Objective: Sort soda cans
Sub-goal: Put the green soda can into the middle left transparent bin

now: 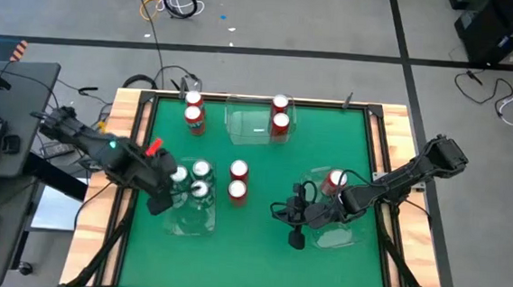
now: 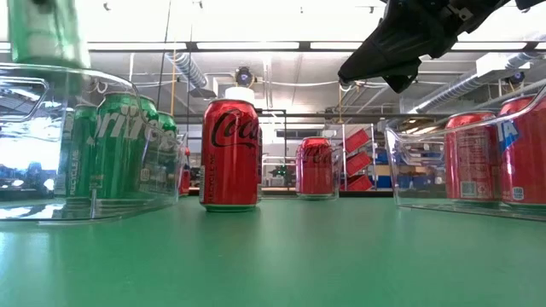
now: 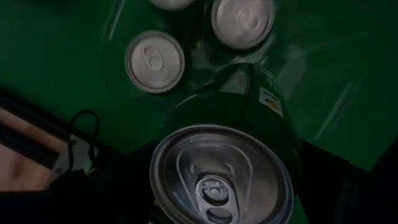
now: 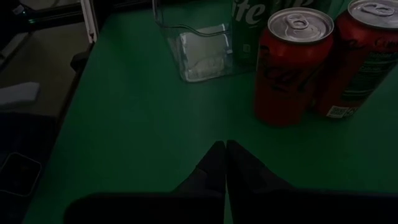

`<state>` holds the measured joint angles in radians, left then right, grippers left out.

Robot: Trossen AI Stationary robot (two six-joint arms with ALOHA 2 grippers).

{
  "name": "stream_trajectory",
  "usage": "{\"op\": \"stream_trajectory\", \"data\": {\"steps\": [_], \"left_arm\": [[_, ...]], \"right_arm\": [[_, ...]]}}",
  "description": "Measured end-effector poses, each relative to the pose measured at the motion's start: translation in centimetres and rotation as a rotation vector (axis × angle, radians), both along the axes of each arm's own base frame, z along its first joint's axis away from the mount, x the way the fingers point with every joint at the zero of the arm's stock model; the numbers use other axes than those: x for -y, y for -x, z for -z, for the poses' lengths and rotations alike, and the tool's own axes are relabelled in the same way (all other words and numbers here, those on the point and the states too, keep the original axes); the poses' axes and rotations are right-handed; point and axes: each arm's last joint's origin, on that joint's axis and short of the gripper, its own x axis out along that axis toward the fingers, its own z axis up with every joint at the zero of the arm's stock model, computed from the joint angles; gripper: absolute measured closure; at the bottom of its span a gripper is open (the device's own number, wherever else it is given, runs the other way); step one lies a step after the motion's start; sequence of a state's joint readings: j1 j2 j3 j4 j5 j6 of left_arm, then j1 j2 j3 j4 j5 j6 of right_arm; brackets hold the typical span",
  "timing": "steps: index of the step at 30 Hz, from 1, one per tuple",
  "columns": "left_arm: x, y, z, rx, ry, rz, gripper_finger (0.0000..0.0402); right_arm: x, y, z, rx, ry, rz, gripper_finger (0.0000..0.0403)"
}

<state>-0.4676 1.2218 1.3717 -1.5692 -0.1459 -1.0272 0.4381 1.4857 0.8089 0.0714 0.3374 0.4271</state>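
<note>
High view: we see green cans gathering in the clear tray (image 1: pixel 188 218) at the bench's left edge, reds elsewhere, so colour seems to decide each spot.
Left gripper (image 1: pixel 164 191): we read it as clamped around a green can (image 3: pixel 233 158), carried above that tray, where three green cans (image 1: pixel 200 179) already stand; we judge it is about to be set beside them.
Right gripper (image 1: pixel 298 226): fingers pressed together, holding nothing, low over the bench by the right tray (image 1: pixel 341 235), which holds a red can (image 1: pixel 334 181).
Loose red cans (image 1: pixel 238 180): a pair stands mid-bench, outside any tray, likely awaiting pickup.
Far tray (image 1: pixel 247 127): two red cans (image 1: pixel 280 114) at its right end.
Far-left corner: two more red cans (image 1: pixel 194 108) on bare bench.
</note>
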Motion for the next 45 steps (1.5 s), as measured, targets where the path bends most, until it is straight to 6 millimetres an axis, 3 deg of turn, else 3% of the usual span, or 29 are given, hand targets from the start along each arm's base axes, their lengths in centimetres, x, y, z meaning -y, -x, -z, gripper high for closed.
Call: {"op": "stream_trajectory", "data": {"steps": [8, 27, 38, 45], "left_arm": [[1.5, -1.9, 4.0, -0.179, -0.103, 0.102, 0.0103], [3.1, -6.5, 8.5, -0.302, -0.236, 0.269, 0.0103], [2.7, -6.4, 12.1, -0.365, -0.253, 0.309, 0.0103], [2.6, -6.2, 12.6, -0.361, -0.257, 0.308, 0.0103]], "right_arm": [[0.0, 0.0, -0.1, 0.009, -0.004, 0.0, 0.0401], [0.0, 0.0, -0.1, 0.008, -0.002, -0.001, 0.0401], [0.0, 0.0, -0.1, 0.008, -0.002, -0.001, 0.0401], [0.0, 0.0, -0.1, 0.009, -0.002, -0.001, 0.0401]]}}
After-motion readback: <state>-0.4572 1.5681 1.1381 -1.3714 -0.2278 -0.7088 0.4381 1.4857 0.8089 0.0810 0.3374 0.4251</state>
